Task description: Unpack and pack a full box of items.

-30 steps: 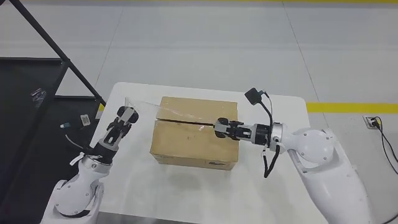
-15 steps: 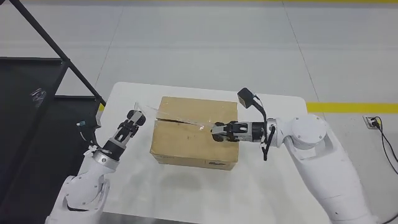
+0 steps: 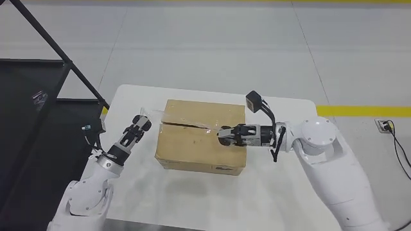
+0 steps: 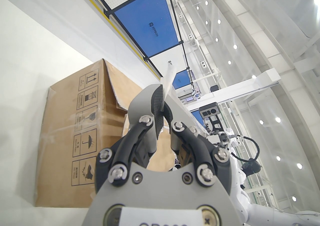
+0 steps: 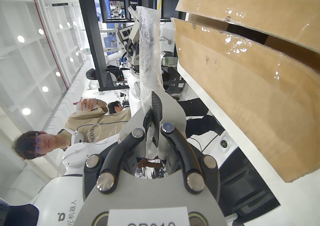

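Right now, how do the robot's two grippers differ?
The left gripper sits beside the box, over the bare table; the right gripper is above the box top. The left gripper pinches a thin flat end of the clear tape; the right gripper pinches a crumpled bunch. Both are shut on it.

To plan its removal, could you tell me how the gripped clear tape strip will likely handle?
The clear tape strip looks floppy and light: thin, crinkled, twisted where it leaves the right end effector. It may well cling on release, being pinched between its jaws.
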